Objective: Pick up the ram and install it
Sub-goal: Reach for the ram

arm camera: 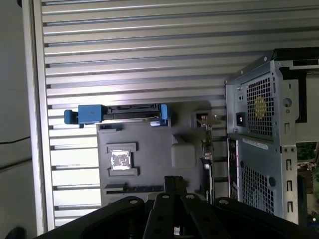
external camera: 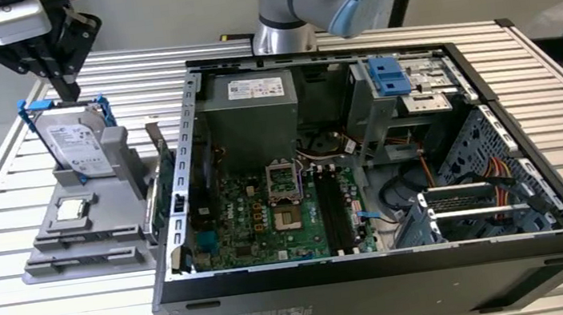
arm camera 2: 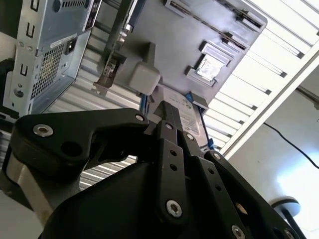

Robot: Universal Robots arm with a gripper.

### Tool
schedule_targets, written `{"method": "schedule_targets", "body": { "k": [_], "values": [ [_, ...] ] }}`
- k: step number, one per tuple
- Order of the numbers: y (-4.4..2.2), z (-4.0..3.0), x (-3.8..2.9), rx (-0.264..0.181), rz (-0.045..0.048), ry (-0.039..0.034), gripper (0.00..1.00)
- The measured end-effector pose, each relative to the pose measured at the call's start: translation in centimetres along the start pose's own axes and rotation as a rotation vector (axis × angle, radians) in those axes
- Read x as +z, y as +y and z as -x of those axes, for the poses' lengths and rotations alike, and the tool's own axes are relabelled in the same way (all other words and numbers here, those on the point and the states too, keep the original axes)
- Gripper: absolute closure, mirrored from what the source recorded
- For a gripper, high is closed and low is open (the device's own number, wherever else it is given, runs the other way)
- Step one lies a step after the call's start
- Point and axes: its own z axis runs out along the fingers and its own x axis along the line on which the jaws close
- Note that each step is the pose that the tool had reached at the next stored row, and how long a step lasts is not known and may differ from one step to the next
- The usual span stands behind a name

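Gripper (external camera: pixel 68 89), black, closed narrow and empty, hangs at 10 o'clock in exterior view over grey plastic fixture (external camera: pixel 112 220) holding dark flat ram stick (external camera: pixel 158 143) edge-up, likely for top-down pinching.

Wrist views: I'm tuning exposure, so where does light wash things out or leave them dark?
In the second wrist view the table slats blow out to white, while the gripper in front is near-black. In the first wrist view a bright band of glare crosses the table, and the processor glints.
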Motion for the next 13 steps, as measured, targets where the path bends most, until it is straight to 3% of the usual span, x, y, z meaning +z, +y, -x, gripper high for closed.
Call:
{"method": "schedule_targets", "body": {
  "k": [13],
  "values": [
    [-0.10, -1.38, 0.07, 0.000, -0.0003, 0.0052, 1.00]
  ]
}}
